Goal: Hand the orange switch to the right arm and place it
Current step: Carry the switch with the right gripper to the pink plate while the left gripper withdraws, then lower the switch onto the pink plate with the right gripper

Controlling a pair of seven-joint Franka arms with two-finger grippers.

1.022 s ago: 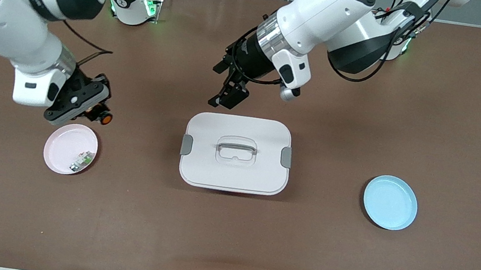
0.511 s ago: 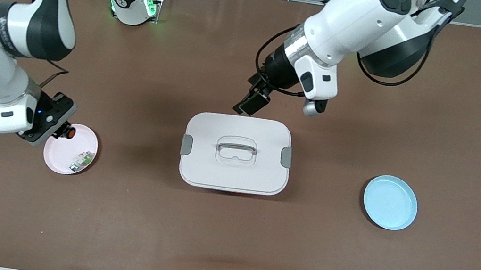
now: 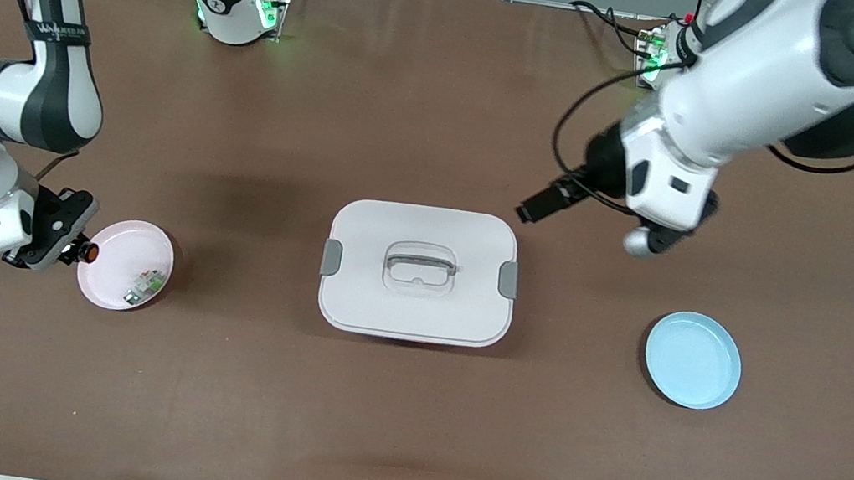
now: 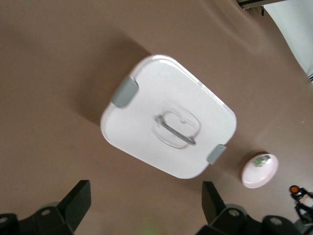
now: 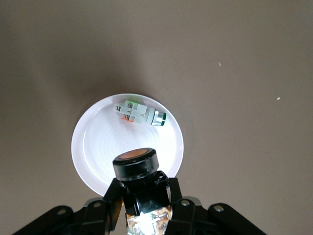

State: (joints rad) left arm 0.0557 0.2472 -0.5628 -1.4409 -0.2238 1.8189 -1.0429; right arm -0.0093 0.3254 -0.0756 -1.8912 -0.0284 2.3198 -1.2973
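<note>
The orange switch (image 3: 89, 252), a stubby black button with an orange face, sits between the fingers of my right gripper (image 3: 77, 249), which is shut on it. It hangs over the rim of the pink plate (image 3: 106, 294) at the right arm's end of the table. In the right wrist view the orange switch (image 5: 135, 164) points at the plate (image 5: 80, 142), held by the right gripper (image 5: 144, 196). My left gripper (image 3: 540, 206) is open and holds nothing, in the air beside the white box, over bare table. The left gripper (image 4: 145, 205) shows wide-spread fingers.
A small white-and-green part (image 3: 145, 284) lies in the pink plate. A white lidded box (image 3: 414, 306) with a handle stands mid-table. A blue plate (image 3: 693, 359) lies toward the left arm's end. The left wrist view shows the box (image 4: 168, 98) and the pink plate (image 4: 254, 178).
My right gripper carried the orange switch from above the table down to the pink plate's rim. The left arm swung away from the box toward its own end of the table, still open.
</note>
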